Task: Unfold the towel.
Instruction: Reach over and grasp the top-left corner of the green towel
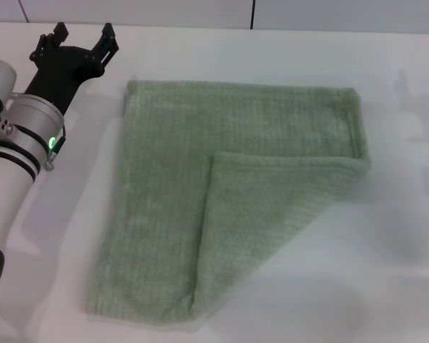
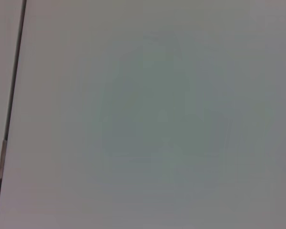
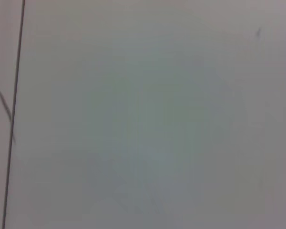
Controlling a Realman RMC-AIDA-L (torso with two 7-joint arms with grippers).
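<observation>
Towel (image 1: 200, 214) lies flat on the white surface (image 1: 386, 271), one corner folded over diagonally (soft, limp terry, likely light and non-slippery; best pinched at the flap's corner); left claw (image 1: 84, 32) hovers beside it, open and empty; right claw unseen.

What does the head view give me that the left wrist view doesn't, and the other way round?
Only the head view shows the towel: it lies flat, with its near right corner folded over diagonally onto the middle. It also shows the left gripper, fingers open, over the table beyond the towel's far left corner and apart from it. The right gripper is out of sight there.

The left wrist view shows a thin dark seam running along one edge of a plain surface; no towel and no fingers.

Both share the pale, seamed panels behind the table.
</observation>
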